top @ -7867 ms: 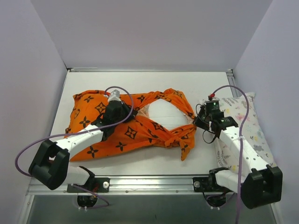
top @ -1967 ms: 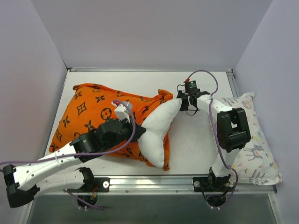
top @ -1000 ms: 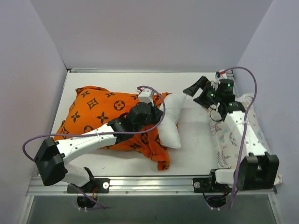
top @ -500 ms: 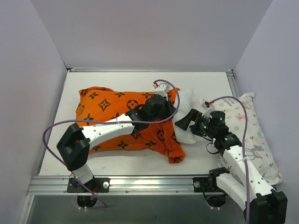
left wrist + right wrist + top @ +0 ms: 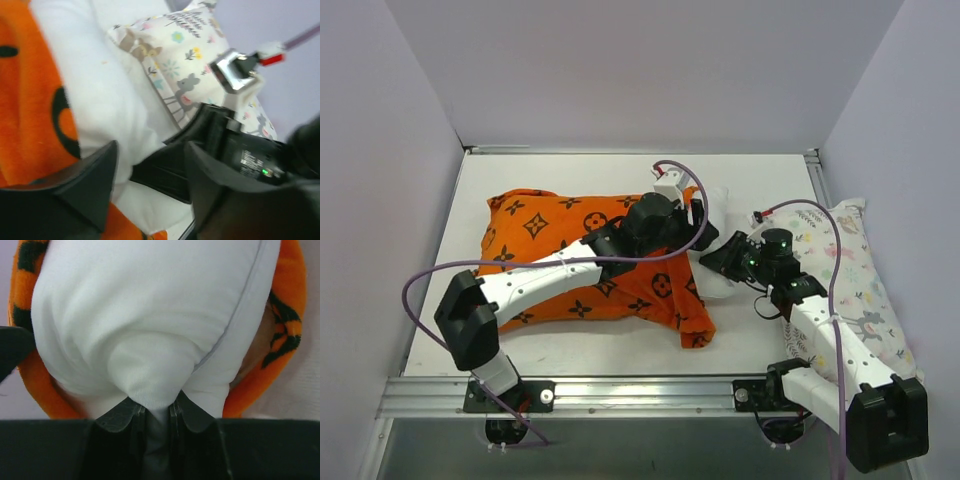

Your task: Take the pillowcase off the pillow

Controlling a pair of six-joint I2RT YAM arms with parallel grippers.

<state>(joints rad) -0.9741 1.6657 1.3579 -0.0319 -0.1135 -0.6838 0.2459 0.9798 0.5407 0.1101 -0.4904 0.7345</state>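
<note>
The orange pillowcase with black motifs lies across the middle of the table, still round most of the pillow. The white pillow pokes out of its right end. My right gripper is shut on a pinched fold of the pillow's exposed end, jaws tight on the cloth, and the pillowcase's orange rim rings the pillow. My left gripper hovers at that same opening with its fingers wide apart and nothing between them. Beyond them I see the pillow, the pillowcase and the right gripper.
A second white pillow with pastel animal prints lies along the table's right edge, under my right arm. The two grippers are very close together at the pillowcase's mouth. Walls enclose the table on the left, back and right.
My left gripper has let go of the pillowcase and opened. My right gripper, open half a second ago, has moved in and closed on the pillow's exposed end.
</note>
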